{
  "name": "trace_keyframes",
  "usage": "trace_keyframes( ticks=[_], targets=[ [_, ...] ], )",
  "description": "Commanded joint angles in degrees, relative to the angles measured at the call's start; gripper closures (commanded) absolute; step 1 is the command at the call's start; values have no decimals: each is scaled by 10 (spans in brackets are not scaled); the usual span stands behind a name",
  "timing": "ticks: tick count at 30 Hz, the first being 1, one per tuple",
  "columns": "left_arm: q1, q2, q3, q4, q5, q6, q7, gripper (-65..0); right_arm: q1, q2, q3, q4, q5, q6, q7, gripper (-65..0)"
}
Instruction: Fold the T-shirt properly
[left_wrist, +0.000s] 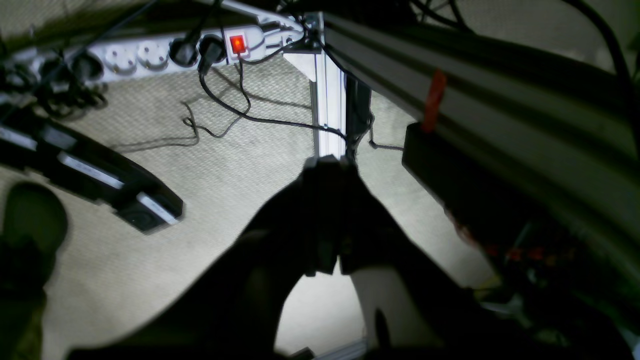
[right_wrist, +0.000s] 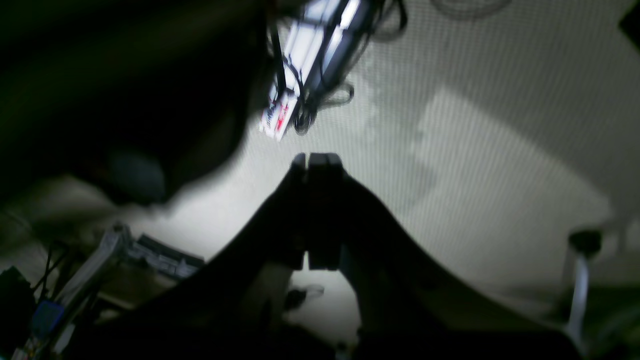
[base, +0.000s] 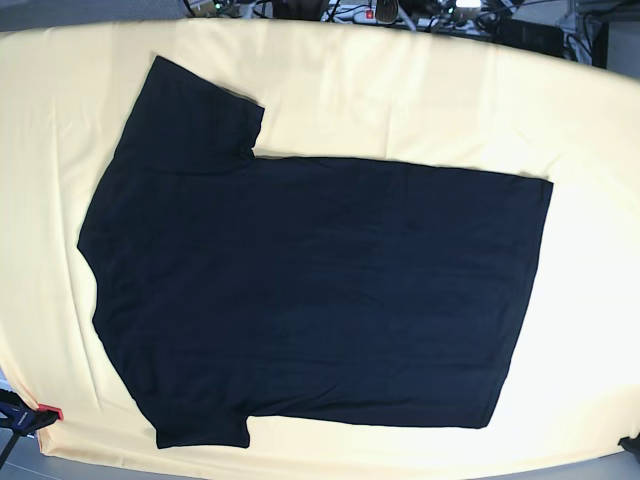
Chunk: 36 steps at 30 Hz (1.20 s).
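Note:
The T-shirt (base: 300, 290) is black and lies spread flat, plain side up, on the pale yellow tablecloth (base: 400, 100) in the base view. Its two short sleeves stick out at the top and bottom of its left part and its hem is at the right. Neither arm shows in the base view. In the left wrist view my left gripper (left_wrist: 330, 162) hangs over carpeted floor, jaws pressed together with nothing between them. My right gripper (right_wrist: 317, 160) is likewise shut and empty above the carpet in the right wrist view. The T-shirt does not appear in either wrist view.
A white power strip (left_wrist: 165, 50) with a lit red switch and loose cables lies on the carpet by an aluminium frame leg (left_wrist: 327, 100). A black device (left_wrist: 100, 175) lies on the floor to the left. A red clamp (base: 48, 412) sits at the table's near-left edge.

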Motion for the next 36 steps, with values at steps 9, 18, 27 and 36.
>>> trace_keyframes(
  ticks=[9, 18, 27, 36],
  targets=[
    [193, -90, 0, 209, -111, -50, 82, 0, -181, 28, 1, 210, 75, 23, -112, 0],
    [382, -223, -13, 530, -97, -16, 107, 0, -386, 89, 1, 574, 101, 18, -156, 0],
    [494, -280, -188, 827, -34, 1, 107, 0, -517, 203, 2, 912, -31, -81, -154, 0],
    [446, -300, -265, 941, -16, -20, 93, 0, -480, 277, 2, 978, -170, -127, -62, 0]
  ],
)
